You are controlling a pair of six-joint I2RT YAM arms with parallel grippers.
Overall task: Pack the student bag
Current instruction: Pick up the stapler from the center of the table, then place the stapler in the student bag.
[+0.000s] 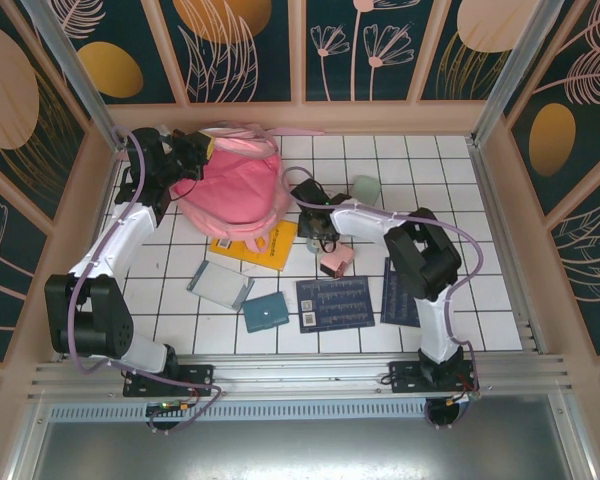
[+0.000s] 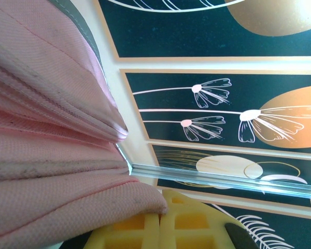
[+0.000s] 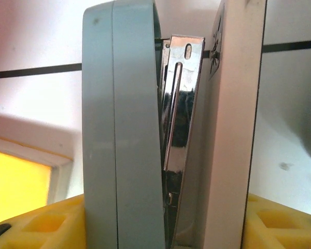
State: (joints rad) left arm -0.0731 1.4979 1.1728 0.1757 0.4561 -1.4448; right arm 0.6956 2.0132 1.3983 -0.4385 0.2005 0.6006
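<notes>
At the far left of the tiled surface [image 1: 435,175], the left arm [image 1: 110,245] is reaching to the student bag [image 1: 235,185], and the left jaws are clamping shut on a fold of its pink fabric. The bag is lying at the far side, overlapping a yellow book [image 1: 260,250]. Nearer, a clear pouch [image 1: 220,284], a teal case [image 1: 265,313] and a dark blue card [image 1: 335,303] are lying flat. Rightward, the right jaws are holding a grey stapler [image 3: 124,129], the yellow pads [image 3: 36,223] sitting against both its sides.
</notes>
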